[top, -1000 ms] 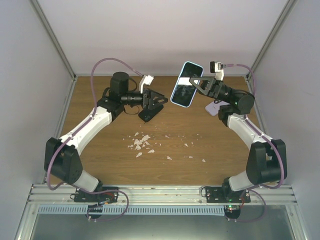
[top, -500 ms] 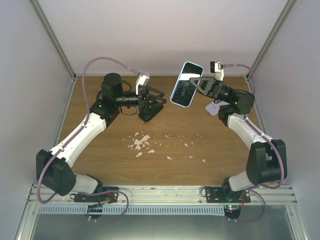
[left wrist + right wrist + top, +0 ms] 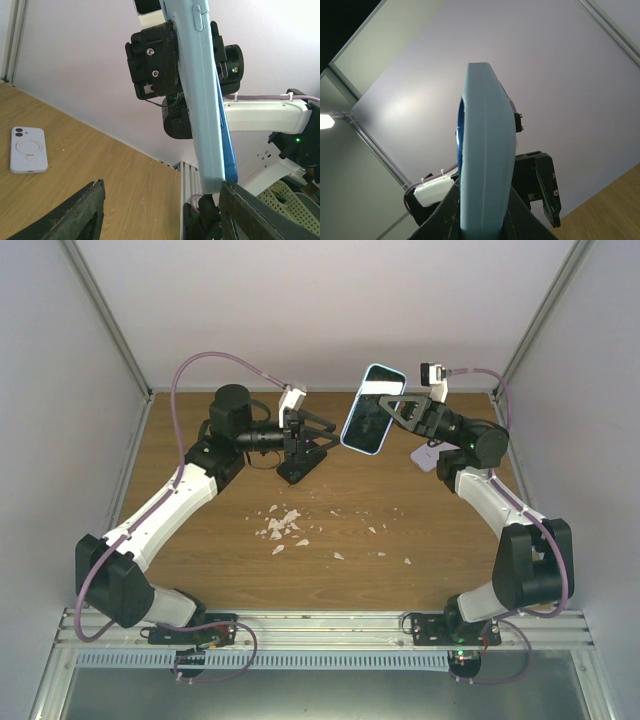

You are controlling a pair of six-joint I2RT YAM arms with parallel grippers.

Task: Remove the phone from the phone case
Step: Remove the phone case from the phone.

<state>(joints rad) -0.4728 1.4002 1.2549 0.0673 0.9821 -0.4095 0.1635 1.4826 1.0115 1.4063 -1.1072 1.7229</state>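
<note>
Our right gripper (image 3: 404, 408), closed, pinches the phone (image 3: 373, 410) in its blue case (image 3: 202, 100) upright above the table (image 3: 350, 505), the left gripper (image 3: 300, 445) stands half-wide near it, and we judge the case soft but the phone stiff and slippery, so we should peel at a corner.

Enclosure notes. I am working over a brown wood-grain table top (image 3: 340, 570), closed in by pale matte walls: back wall (image 3: 330, 310), left wall (image 3: 50, 440), right wall (image 3: 600, 460). Aluminium posts (image 3: 108, 318) run up the back corners. Small white scraps (image 3: 283, 525) lie scattered mid-table. A grooved aluminium rail (image 3: 320, 625) edges the near side. One lamp (image 3: 325, 121) glows at the far left of my right wrist view.
</note>
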